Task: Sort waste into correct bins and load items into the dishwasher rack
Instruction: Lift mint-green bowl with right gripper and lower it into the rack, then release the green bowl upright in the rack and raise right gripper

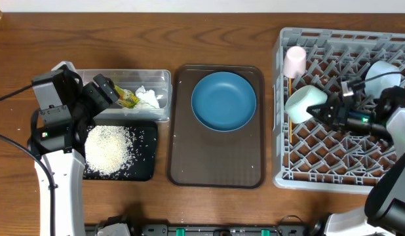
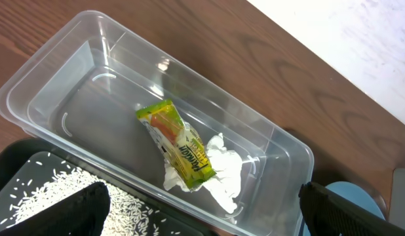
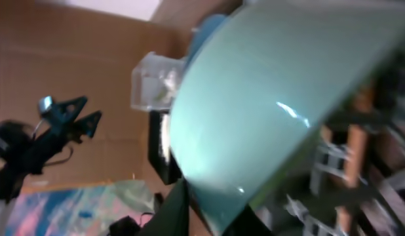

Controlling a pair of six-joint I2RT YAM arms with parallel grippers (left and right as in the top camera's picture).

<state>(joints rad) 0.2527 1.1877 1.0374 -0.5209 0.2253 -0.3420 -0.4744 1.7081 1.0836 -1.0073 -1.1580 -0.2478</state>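
Black-fingered, the right gripper (image 1: 322, 110) sits at the rim of the round pale green bowl (image 1: 304, 103), which stands on edge among the pegs at the left side of the big grey plastic dishwasher rack (image 1: 333, 167). Standing it upright, I'd guess, lets the pegs prop it. The jaws are pinching the rim. Around it in the rack are a small pink cup (image 1: 295, 60) at the upper left, a small light blue bowl (image 1: 385, 71) at the upper right, and thin wooden chopsticks (image 1: 289, 121) along the left wall.

Across the table, the left gripper (image 1: 107, 92) hangs spread wide and empty over the clear rectangular plastic tub (image 1: 162, 77). The large round blue plate (image 1: 223, 100) lies on the brown serving tray (image 1: 215, 167) mid-frame, not yet loaded.

From overhead the tub's contents are a small blur. The left wrist view shows them plainly: a yellow-green crinkly wrapper (image 2: 179, 147) lying across a crumpled white tissue (image 2: 222, 180), with loose white rice grains (image 2: 38, 190) on the shallow black tray (image 2: 12, 164) at lower left, kept apart from the dry rubbish. The right wrist view is filled by the bowl's glossy underside and shows its edge between the fingertips.
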